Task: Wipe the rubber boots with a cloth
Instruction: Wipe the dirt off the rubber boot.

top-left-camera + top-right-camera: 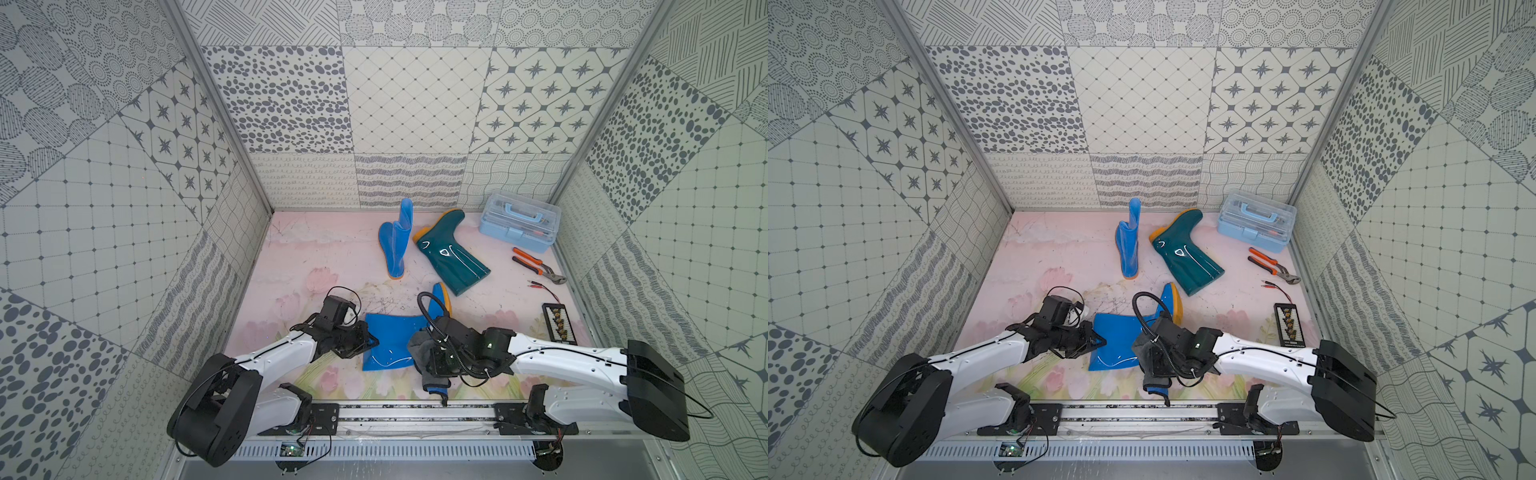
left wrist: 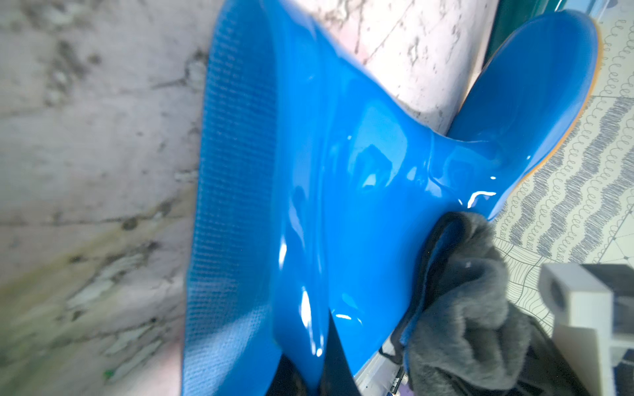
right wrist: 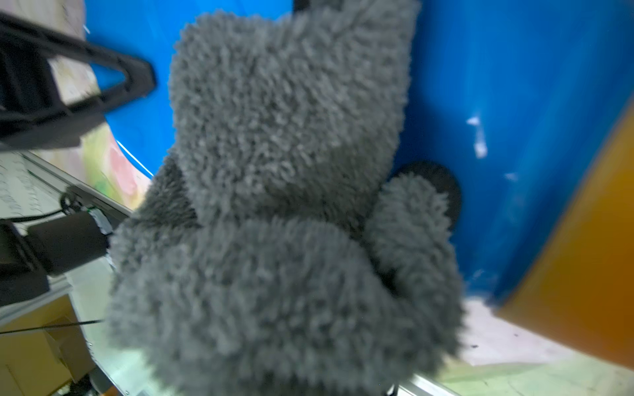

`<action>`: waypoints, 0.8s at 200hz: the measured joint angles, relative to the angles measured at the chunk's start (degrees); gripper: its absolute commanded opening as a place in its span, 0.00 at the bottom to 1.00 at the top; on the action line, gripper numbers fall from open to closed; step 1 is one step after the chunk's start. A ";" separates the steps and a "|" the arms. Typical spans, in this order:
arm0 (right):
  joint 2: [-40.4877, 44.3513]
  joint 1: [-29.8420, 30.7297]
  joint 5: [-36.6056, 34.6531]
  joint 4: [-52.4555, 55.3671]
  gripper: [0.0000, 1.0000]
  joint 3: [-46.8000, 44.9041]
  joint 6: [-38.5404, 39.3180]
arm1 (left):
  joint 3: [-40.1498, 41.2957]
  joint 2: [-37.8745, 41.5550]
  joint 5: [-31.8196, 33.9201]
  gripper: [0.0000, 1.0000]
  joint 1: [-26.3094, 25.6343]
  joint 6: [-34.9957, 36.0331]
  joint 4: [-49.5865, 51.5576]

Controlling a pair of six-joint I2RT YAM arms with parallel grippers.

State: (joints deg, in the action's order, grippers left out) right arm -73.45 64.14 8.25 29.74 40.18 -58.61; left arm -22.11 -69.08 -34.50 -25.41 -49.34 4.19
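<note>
Three glossy knee-high rubber boots with orange soles on the pink floral tabletop (image 1: 291, 257). Reference: the bright blue one lying on its side, i.e. the flat blue boot (image 1: 388, 340). The standing blue boot (image 1: 395, 245) and the dark teal boot (image 1: 451, 255), also on its side, sit well beyond it, clear of both arms.

Left gripper (image 1: 369, 343) is at the flat blue boot's open cuff end. Its jaws are closed thin on the shaft wall; the left wrist view shows blue rubber between the dark fingers (image 2: 339, 373).

Right gripper (image 1: 426, 355) is at the ankle end, clamped on the soft, fluffy dark grey microfibre cloth with blue trim (image 3: 274, 205). The cloth is bunched and touches the shaft near the ankle, with a tail hanging off the boot's near side.

Handling, my read:
- **Shaft:** thin and floppy, collapsed flat. The foot and sole are likely stiffer.
- **Boot surface:** the gloss suggests it's slick, and the boot looks light, so it will probably skate under a wipe stroke. The cuff pinch is the right anchor.
- **Cloth:** compliant, so a bunch grip is fine. Watch the loose tail for snagging.
- **Other boots:** take them at the cuff rim. The standing one likely tips easily.
</note>
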 measured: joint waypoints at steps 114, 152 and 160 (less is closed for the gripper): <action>-5.25 -1.09 -8.33 2.82 0.01 5.73 5.03 | -0.52 6.60 1.51 0.00 -0.04 0.31 5.01; -25.35 6.71 -4.09 -0.63 0.02 21.11 8.57 | 0.57 8.35 2.75 0.00 -0.09 -0.17 5.92; -28.02 7.67 -2.97 -1.07 0.02 25.11 10.01 | 0.72 8.72 3.26 0.00 -0.09 -0.42 6.10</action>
State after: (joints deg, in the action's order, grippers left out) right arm -101.47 71.81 5.28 28.67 65.30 -48.60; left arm -21.39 -60.36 -31.24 -25.50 -49.76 10.28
